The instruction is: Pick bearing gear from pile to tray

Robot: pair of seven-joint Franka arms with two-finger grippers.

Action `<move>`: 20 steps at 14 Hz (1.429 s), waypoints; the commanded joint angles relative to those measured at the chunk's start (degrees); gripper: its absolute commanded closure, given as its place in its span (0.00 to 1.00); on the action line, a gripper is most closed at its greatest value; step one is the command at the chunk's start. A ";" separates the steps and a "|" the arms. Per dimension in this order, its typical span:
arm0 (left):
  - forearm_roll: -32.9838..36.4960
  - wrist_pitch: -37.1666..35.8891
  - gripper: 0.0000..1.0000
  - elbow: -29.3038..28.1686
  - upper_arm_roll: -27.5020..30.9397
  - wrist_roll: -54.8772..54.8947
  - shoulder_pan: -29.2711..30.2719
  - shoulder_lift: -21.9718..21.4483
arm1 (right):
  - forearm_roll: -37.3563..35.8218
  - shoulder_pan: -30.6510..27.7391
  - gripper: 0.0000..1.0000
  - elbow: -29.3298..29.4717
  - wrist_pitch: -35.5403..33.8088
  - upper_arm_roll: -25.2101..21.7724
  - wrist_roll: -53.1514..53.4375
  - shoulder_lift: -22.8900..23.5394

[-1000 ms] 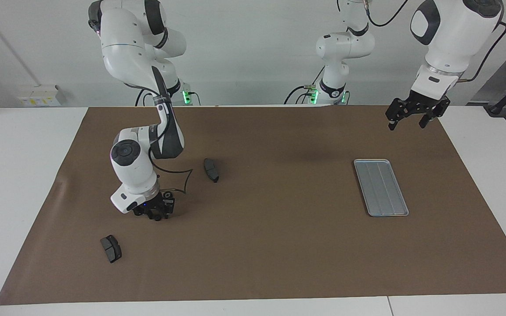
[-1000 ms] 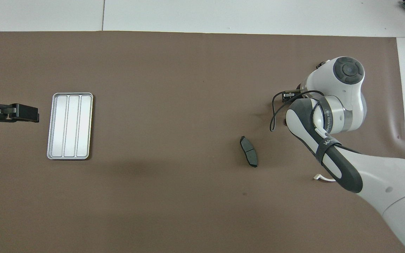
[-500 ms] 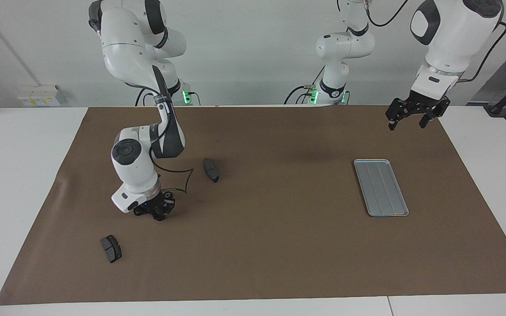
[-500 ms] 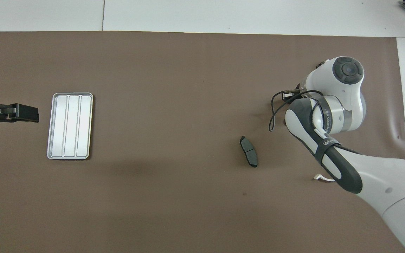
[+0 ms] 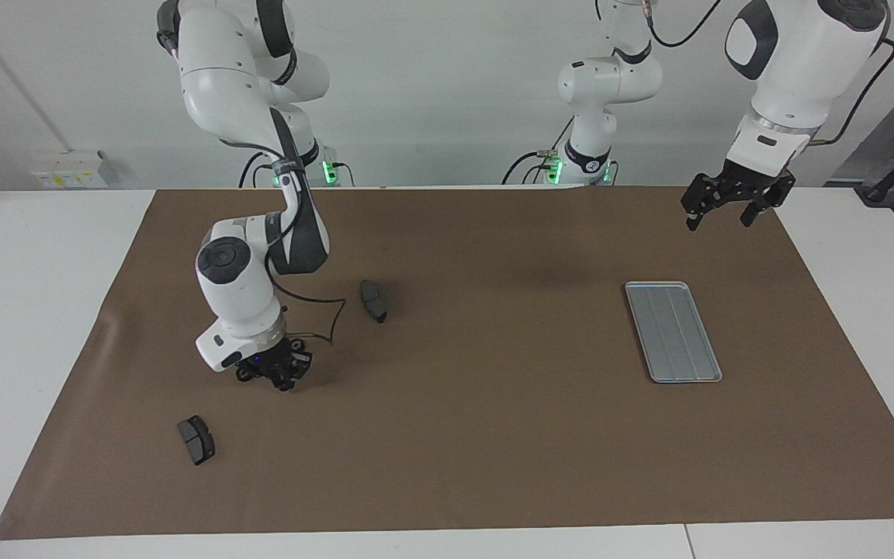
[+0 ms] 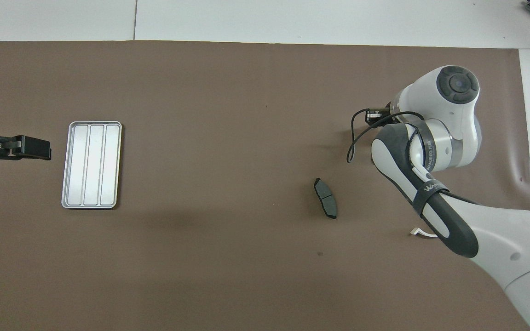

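Observation:
My right gripper hangs shut just above the brown mat, between two dark grey brake pads of the pile. The bearing gear is hidden, and I cannot tell whether anything sits between the fingertips. In the overhead view the right wrist covers that gripper. One pad and a white bracket show beside the arm. The silver tray lies bare toward the left arm's end. My left gripper waits open in the air beside the tray.
A brown mat covers most of the white table. A black cable loops from the right wrist toward the nearer brake pad. A wide stretch of bare mat lies between the pile and the tray.
The right gripper has shut and risen a little off the mat, with its wrist lifting. The left arm, the tray and the brake pads have not moved.

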 commanded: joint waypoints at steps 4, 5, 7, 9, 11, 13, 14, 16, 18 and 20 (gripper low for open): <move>-0.68 -0.52 0.00 -0.88 -0.45 -0.31 0.86 -1.20 | -4.44 1.26 1.00 7.26 -10.40 11.59 22.90 -0.71; -0.68 -0.52 0.00 -0.88 -0.45 -0.31 0.86 -1.20 | -5.49 1.35 1.00 7.26 -10.05 14.48 27.65 -0.36; -0.68 -0.52 0.00 -0.88 -0.45 -0.31 0.95 -1.20 | -10.05 1.70 1.00 7.26 -9.78 20.64 37.75 0.60; -0.68 -0.52 0.00 -0.88 -0.45 -0.31 0.86 -1.20 | -17.86 2.93 1.00 7.17 -9.61 25.83 48.56 2.97; -0.68 -0.52 0.00 -0.88 -0.45 -0.31 0.86 -1.20 | -24.37 4.60 1.00 7.17 -8.65 29.26 57.53 6.83; -0.68 -0.52 0.00 -0.88 -0.45 -0.31 0.86 -1.20 | -29.65 5.22 1.00 6.74 -5.31 30.94 65.11 9.04; -0.68 -0.52 0.00 -0.88 -0.45 -0.31 0.86 -1.20 | -30.11 5.74 1.00 6.64 -5.04 31.30 66.70 9.75; -0.68 -0.52 0.00 -0.88 -0.45 -0.31 0.86 -1.20 | -30.29 6.89 1.00 6.47 -5.12 31.30 68.12 10.54; -0.68 -0.52 0.00 -0.88 -0.45 -0.31 0.86 -1.20 | -30.29 6.80 0.80 5.07 -4.34 31.30 68.04 10.54; -0.68 -0.52 0.00 -0.88 -0.45 -0.31 0.86 -1.20 | -30.29 6.63 0.12 3.84 -3.11 31.30 68.13 10.46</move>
